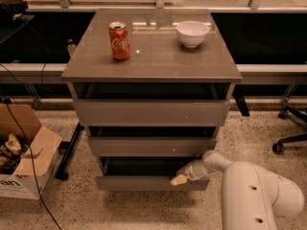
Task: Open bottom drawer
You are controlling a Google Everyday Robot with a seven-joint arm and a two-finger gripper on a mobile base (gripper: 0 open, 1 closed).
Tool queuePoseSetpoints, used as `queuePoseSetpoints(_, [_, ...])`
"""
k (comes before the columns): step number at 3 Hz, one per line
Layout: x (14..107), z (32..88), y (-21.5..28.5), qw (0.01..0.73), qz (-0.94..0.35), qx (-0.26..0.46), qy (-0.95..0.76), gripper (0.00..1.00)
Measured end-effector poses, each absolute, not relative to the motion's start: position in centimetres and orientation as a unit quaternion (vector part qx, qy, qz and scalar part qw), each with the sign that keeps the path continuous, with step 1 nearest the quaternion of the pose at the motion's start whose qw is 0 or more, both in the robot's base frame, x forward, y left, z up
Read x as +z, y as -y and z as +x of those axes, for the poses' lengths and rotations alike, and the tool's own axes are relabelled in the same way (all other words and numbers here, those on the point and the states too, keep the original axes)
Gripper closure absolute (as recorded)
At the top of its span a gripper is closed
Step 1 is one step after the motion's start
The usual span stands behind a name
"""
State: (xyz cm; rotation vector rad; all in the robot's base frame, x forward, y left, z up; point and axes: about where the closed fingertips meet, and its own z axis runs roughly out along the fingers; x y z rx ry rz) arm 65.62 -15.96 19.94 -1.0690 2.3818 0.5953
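Observation:
The bottom drawer (144,182) is the lowest, slimmest front of three grey-brown drawers in the cabinet. It stands pulled out a little, with a dark gap above its front panel. My gripper (179,179) is at the top edge of that front, right of its middle, at the end of the white arm (249,190) reaching in from the lower right. The middle drawer (151,146) and the tall top drawer (151,112) sit above it.
A red cola can (119,41) and a white bowl (192,33) stand on the cabinet top. An open cardboard box (24,152) sits on the floor at the left, with cables beside it. An office chair base (290,128) is at the right.

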Motion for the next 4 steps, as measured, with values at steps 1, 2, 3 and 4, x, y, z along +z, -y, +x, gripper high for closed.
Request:
queuePoseSetpoints(1, [19.8, 65.5, 15.8, 0.229, -0.389, 0.218, -0.866, 0.06])
queuePoseSetpoints(2, [19.9, 65.7, 15.4, 0.232, -0.398, 0.211, -0.862, 0.0])
queuePoseSetpoints(3, [19.0, 65.2, 15.3, 0.214, -0.405, 0.212, -0.863, 0.0])
queuePoseSetpoints(4, [18.1, 63.5, 15.8, 0.174, -0.413, 0.217, -0.867, 0.0])
